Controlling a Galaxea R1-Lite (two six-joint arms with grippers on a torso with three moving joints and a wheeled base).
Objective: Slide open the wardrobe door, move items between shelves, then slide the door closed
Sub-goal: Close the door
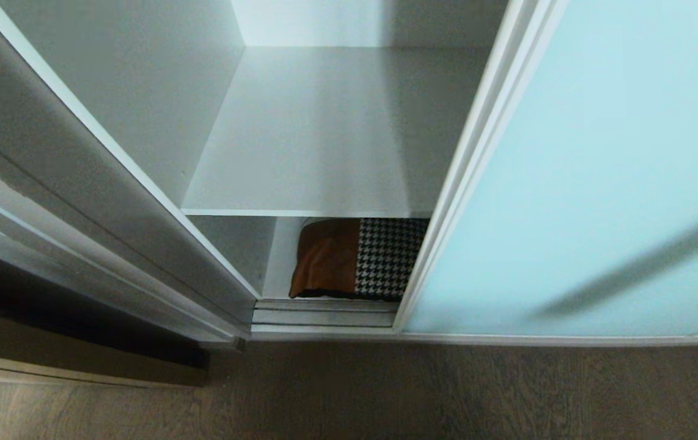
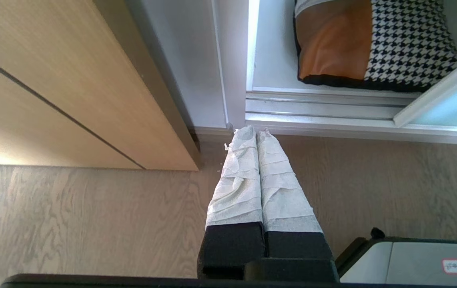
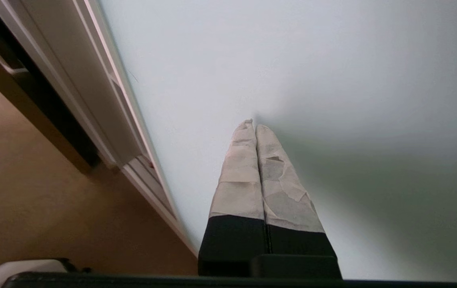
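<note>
The sliding wardrobe door (image 1: 575,183), frosted aqua glass in a slim pale frame, covers the right side and leaves the left of the wardrobe uncovered. A bare white shelf (image 1: 324,134) spans the interior. Under it, on the bottom shelf (image 2: 272,60), lies the patchwork pillow (image 1: 358,256) of tan and houndstooth fabric. My right gripper (image 3: 253,125) is shut and empty, its taped tips right at the glass of the door (image 3: 292,60), where its shadow meets them. My left gripper (image 2: 256,132) is shut and empty, low over the floor before the bottom track, short of the pillow (image 2: 364,44).
A light wooden cabinet (image 2: 52,80) stands to the left of the wardrobe. The metal bottom track (image 1: 324,311) runs along the wardrobe's foot. Wood floor (image 1: 385,391) lies in front. A corner of my own base (image 2: 412,260) shows beside the left gripper.
</note>
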